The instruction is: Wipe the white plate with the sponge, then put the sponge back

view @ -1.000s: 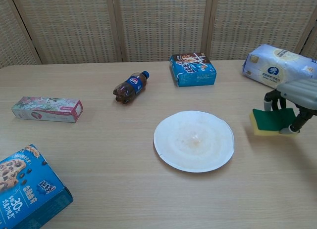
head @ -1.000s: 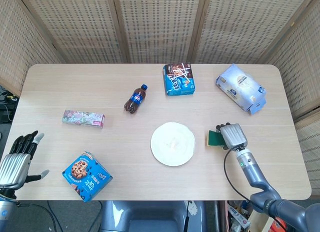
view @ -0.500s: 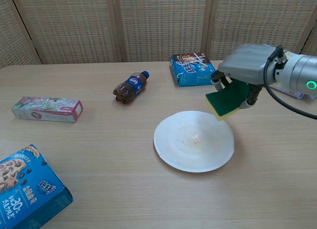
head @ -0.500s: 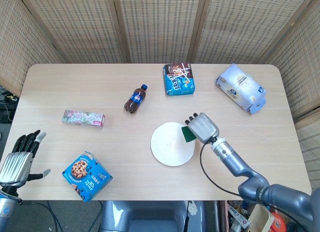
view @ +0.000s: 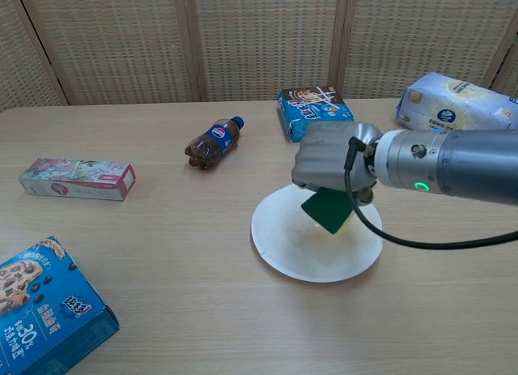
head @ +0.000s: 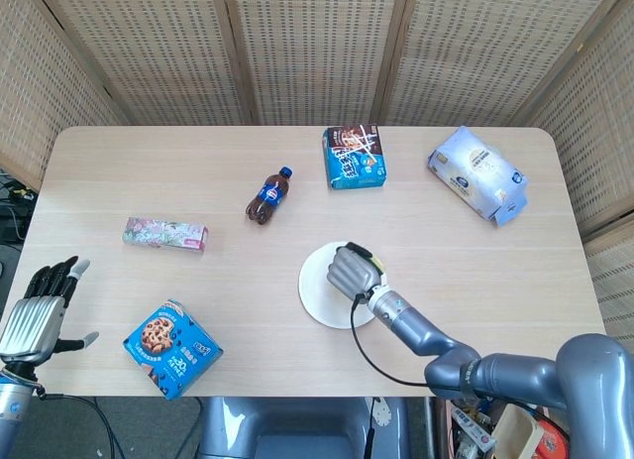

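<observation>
Now the right hand (view: 328,166), its fingers gripping the sponge (view: 327,210), has moved from the white plate's (view: 285,255) right rim to over its middle, the sponge's green face tilted down. Over the table's (head: 109,172) front left corner, the left hand (head: 34,314) stays open and empty, fingers spread.

Right hand (view: 328,166) moves in from the table's right side. It now holds the sponge (view: 328,210) over the white plate (view: 283,253) centre.
</observation>
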`<move>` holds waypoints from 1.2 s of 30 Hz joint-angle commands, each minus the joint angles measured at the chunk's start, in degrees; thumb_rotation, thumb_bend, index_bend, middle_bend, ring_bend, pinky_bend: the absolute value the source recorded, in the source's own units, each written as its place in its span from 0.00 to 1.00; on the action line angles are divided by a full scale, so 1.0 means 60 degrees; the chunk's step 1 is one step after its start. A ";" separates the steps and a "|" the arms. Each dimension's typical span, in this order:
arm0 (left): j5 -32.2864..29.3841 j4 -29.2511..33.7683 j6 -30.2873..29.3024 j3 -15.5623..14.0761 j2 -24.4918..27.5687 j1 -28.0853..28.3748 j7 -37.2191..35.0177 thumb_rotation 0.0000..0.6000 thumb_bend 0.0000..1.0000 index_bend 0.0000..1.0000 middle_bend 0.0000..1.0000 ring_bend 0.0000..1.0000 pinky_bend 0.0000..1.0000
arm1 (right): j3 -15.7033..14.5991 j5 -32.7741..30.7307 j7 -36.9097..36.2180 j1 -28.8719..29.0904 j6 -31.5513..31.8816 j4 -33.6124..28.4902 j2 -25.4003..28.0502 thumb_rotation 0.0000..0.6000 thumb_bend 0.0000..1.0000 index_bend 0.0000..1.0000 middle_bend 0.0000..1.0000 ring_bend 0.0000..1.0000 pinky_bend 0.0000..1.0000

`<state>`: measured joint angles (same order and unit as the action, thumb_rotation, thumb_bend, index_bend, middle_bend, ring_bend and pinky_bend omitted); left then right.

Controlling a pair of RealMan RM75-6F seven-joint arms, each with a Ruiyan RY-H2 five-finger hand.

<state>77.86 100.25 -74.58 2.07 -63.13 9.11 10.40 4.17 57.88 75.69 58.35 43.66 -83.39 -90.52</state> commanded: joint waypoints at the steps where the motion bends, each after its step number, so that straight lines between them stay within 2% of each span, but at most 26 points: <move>1: -0.0038 -0.0004 0.0027 0.0004 -0.0012 0.0020 0.0022 1.00 0.00 0.00 0.00 0.00 0.00 | -0.0306 -0.0156 0.0281 0.0248 0.0251 -0.0169 -0.0250 1.00 0.60 0.56 0.57 0.45 0.65; 10: -0.0159 0.0044 0.0121 -0.0024 -0.0026 0.0075 0.0113 1.00 0.00 0.00 0.00 0.00 0.00 | -0.0674 0.0267 0.0377 0.0539 0.0500 0.0171 -0.0725 1.00 0.60 0.56 0.58 0.47 0.68; 17: -0.0233 0.0042 0.0170 -0.0036 -0.0003 0.0098 0.0080 1.00 0.00 0.00 0.00 0.00 0.00 | -0.0839 0.0242 0.0525 0.0643 0.0663 0.0449 -0.0760 1.00 0.60 0.58 0.58 0.48 0.68; 24: -0.0237 0.0096 0.0224 -0.0061 0.0056 0.0132 -0.0018 1.00 0.00 0.00 0.00 0.00 0.00 | -0.1004 -0.0502 0.1100 0.0934 0.0525 0.0306 -0.0834 1.00 0.61 0.58 0.58 0.48 0.68; 32: -0.0237 0.0104 0.0371 -0.0146 0.0123 0.0167 -0.0161 1.00 0.00 0.00 0.00 0.00 0.00 | -0.1564 -0.0502 0.1833 0.1217 0.0566 0.0930 -0.1175 1.00 0.62 0.60 0.59 0.48 0.69; 36: -0.0241 0.0103 0.0380 -0.0156 0.0129 0.0178 -0.0181 1.00 0.00 0.00 0.00 0.00 0.00 | -0.1790 -0.0689 0.1969 0.1207 0.0580 0.0913 -0.1189 1.00 0.62 0.60 0.59 0.48 0.69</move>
<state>76.42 100.87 -72.31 1.14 -62.35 10.17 9.31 -6.09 54.01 87.06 65.53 47.07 -77.87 -97.57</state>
